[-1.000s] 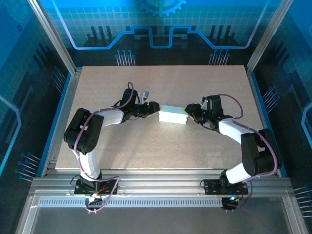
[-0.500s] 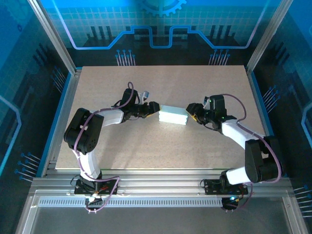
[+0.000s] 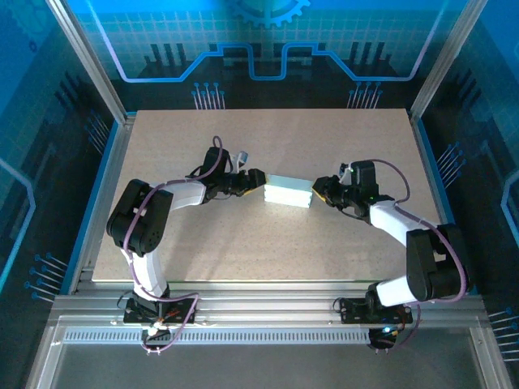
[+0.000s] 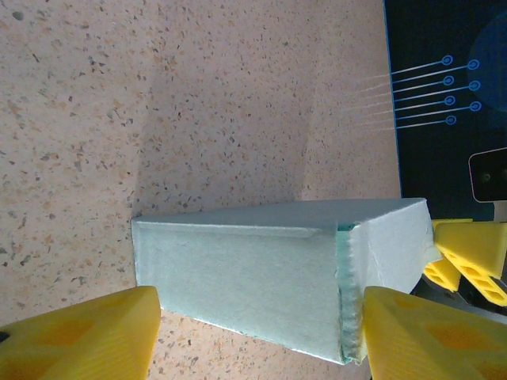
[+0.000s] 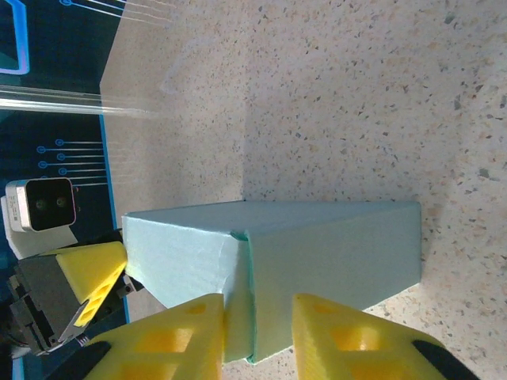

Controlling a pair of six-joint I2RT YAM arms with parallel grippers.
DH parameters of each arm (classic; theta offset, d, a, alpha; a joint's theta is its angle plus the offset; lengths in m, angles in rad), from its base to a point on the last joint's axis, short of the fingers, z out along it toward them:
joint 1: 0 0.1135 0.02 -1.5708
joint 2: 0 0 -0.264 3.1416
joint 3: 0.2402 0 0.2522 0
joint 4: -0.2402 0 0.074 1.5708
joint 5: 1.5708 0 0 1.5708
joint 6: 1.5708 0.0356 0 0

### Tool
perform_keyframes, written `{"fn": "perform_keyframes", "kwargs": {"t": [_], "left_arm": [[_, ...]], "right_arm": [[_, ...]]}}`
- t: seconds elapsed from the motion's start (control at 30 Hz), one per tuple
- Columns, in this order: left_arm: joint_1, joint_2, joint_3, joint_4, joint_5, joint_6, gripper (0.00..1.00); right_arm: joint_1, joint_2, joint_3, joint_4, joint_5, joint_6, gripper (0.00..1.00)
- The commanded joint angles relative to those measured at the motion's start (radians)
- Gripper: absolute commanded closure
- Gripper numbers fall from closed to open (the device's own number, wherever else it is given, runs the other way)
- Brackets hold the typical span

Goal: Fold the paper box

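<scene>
The left pincer (image 3: 258,180) is spread wide, its fingers (image 4: 87,336) straddling one end of the box (image 3: 288,191). I cannot tell whether they press its sides. At the opposite end, the right pincer (image 3: 318,191) is drawn nearly closed, its fingers (image 5: 341,336) nipping the box's end edge by a seam. Between the two pincers the pale mint box lies flat and closed on the counter (image 3: 276,251).
</scene>
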Motion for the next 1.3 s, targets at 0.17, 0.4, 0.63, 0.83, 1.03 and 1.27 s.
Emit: {"fn": "perform_keyframes", "kwargs": {"t": [0.17,0.4,0.63,0.83,1.03,1.27], "left_arm": [[0.0,0.065,-0.025,-0.167,-0.066,0.039,0.33],[0.0,0.071,-0.022,-0.167,-0.063,0.038,0.32],[0.0,0.059,-0.023,-0.173,-0.066,0.042,0.31],[0.0,0.055,-0.022,-0.17,-0.065,0.036,0.31],[0.0,0.058,-0.022,-0.165,-0.062,0.034,0.3],[0.0,0.065,-0.022,-0.168,-0.066,0.027,0.38]], "right_arm": [[-0.017,0.047,-0.072,-0.116,0.077,-0.08,0.82],[-0.018,0.115,-0.103,-0.111,0.122,-0.153,0.99],[0.0,0.063,-0.038,-0.124,0.062,-0.154,0.89],[0.011,-0.043,0.078,-0.207,0.077,-0.179,0.59],[0.017,-0.015,0.118,-0.222,0.074,-0.198,0.49],[0.01,0.06,0.062,-0.169,0.074,-0.204,0.65]]}}
